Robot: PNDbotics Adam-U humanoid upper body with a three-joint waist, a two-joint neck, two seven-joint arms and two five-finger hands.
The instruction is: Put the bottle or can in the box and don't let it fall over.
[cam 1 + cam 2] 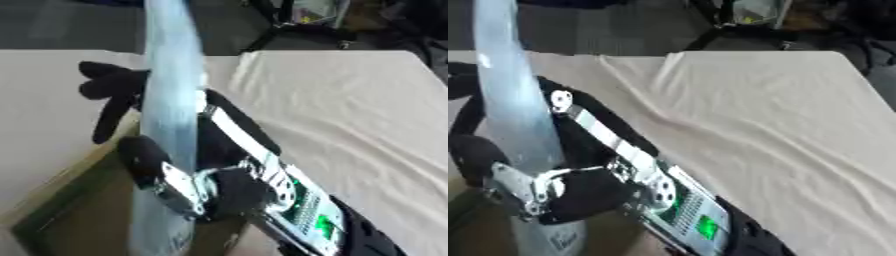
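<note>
Pale-blue bottle (171,95) stands upright over the box (66,210), right hand (175,170) wrapped around it.

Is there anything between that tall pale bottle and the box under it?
Nothing shows between them: in the left eye view the bottle, held by the right hand, has its lower end over the open cardboard box.

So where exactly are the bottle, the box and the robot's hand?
bottle (171,100): left eye view, middle of its pale blue body.
box (61,220): left eye view, its brown inner wall.
right hand (232,192): left eye view, its black palm.
</note>
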